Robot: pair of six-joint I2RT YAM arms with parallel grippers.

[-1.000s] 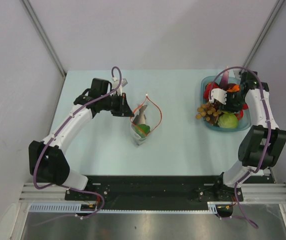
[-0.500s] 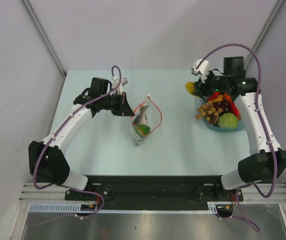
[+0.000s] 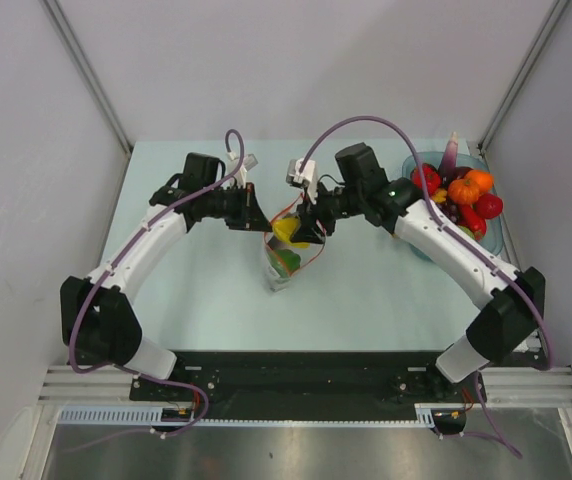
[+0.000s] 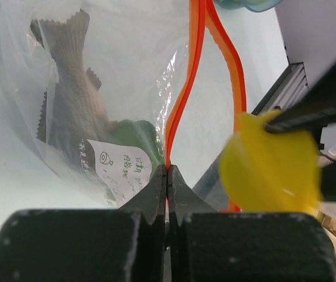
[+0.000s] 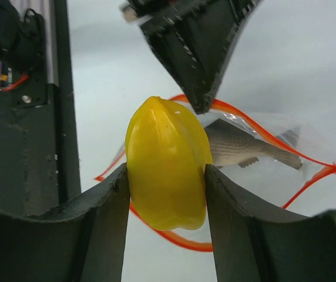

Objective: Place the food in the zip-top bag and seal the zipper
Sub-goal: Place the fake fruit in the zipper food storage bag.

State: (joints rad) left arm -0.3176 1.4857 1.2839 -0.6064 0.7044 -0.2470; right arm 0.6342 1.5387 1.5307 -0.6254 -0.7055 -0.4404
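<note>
The clear zip-top bag (image 3: 286, 262) lies mid-table with its mouth open; a grey toy fish (image 4: 68, 88) and a green piece (image 4: 134, 134) are inside. Its orange-red zipper (image 4: 182, 88) forms an open loop. My left gripper (image 4: 167, 176) is shut on one side of that zipper strip, holding the mouth's edge up. My right gripper (image 5: 167, 176) is shut on a yellow glossy food piece (image 5: 167, 158), which hangs just over the bag's mouth (image 3: 288, 230), close beside the left fingers (image 5: 197, 53). More food (image 3: 463, 190) sits in the tray at the right.
The translucent blue tray (image 3: 413, 170) at the back right holds red, orange and purple toy foods. The two grippers are very close together above the bag. Grey walls close in the table at the back and sides; the arms' black base rail runs along the near edge.
My right arm has swung left from the blue tray to over the bag's mouth, carrying the yellow food. The left gripper has stayed shut on the zipper.
</note>
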